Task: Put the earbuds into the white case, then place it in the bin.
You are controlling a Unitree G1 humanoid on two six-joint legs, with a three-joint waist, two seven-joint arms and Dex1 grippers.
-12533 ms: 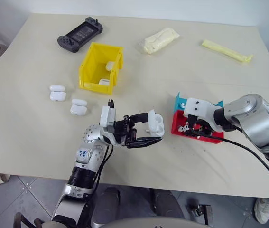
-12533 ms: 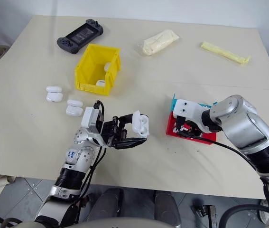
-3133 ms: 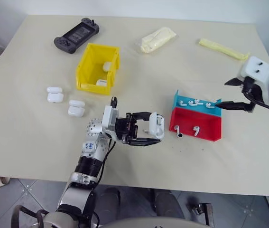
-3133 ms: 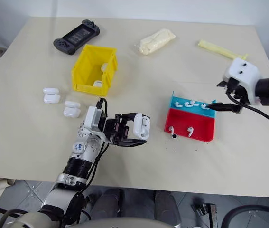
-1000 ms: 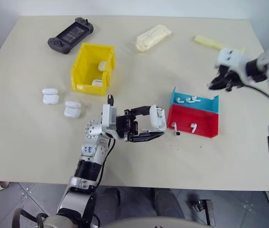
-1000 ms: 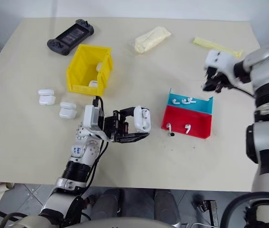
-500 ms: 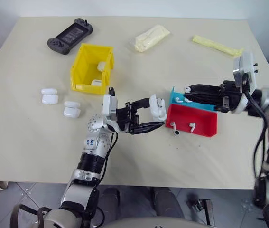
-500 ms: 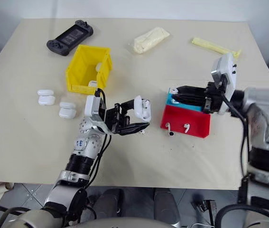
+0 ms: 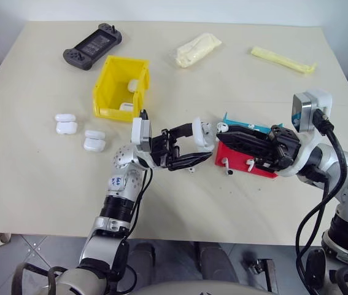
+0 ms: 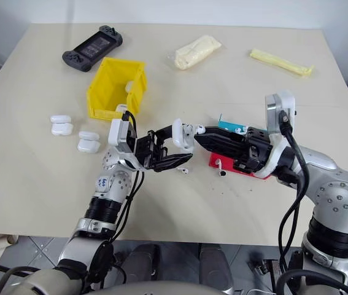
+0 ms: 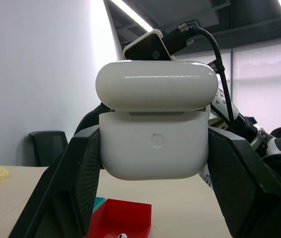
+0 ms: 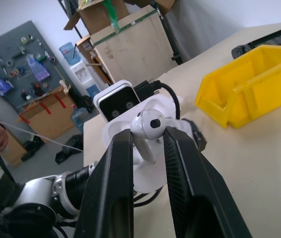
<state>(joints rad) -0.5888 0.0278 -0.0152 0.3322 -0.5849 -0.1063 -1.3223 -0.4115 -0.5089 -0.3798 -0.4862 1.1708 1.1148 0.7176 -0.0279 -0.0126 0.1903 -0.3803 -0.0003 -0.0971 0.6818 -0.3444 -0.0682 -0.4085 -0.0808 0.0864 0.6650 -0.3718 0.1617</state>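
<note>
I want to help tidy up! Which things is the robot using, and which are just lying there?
Using: white case, earbud, yellow bin, red tray, blue tray.
Lying about: game controller, cream packet, yellow strip, spare cases.

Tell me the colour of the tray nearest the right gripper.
The tray is red, with a blue tray behind it; the left eye view shows it best.

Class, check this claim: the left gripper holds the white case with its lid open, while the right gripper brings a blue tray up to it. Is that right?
Not quite. The right gripper brings an earbud, not a blue tray; the right wrist view shows it pinched between the fingers. The rest stands: the left gripper holds the white case with its lid open.
</note>
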